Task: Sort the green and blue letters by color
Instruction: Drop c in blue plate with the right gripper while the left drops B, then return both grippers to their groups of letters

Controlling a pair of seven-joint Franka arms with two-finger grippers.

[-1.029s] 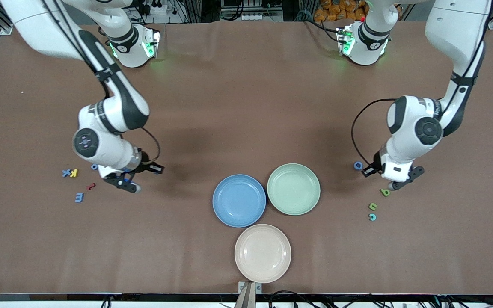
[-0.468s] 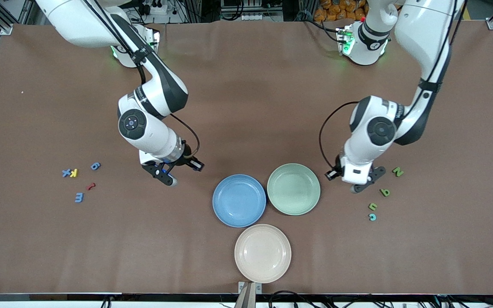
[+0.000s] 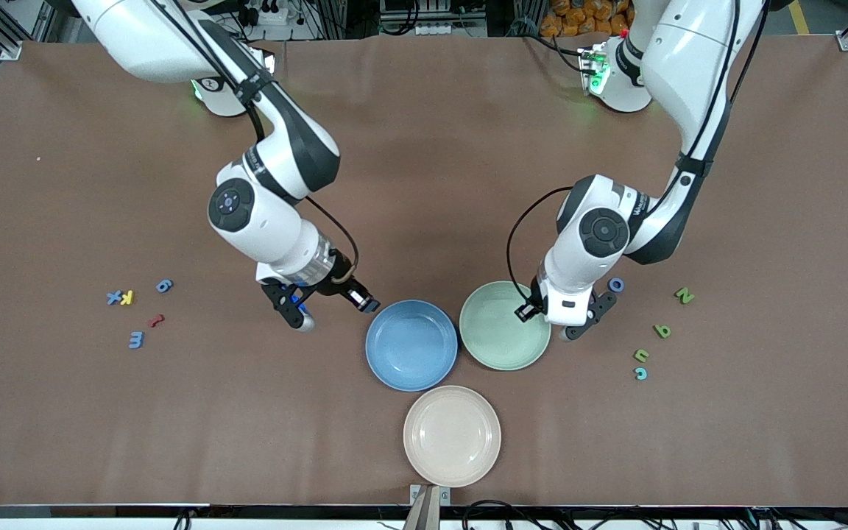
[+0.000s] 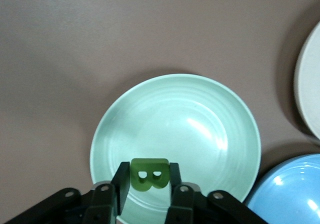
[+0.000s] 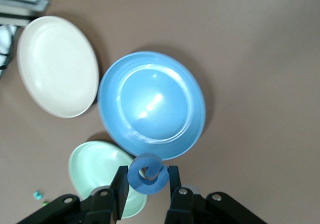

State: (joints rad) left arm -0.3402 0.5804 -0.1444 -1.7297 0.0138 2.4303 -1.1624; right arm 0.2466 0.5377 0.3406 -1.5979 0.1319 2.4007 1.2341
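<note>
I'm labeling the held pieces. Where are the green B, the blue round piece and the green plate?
green B [image 4: 149, 174], left wrist view, its flat face.
blue round piece [image 5: 147, 173], right wrist view, its ring.
green plate [image 3: 501, 353], front view, its rim.

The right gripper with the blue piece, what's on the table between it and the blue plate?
Nothing: in the front view only bare brown table separates the right gripper, its jaws shut on the blue piece, from the blue plate.
</note>
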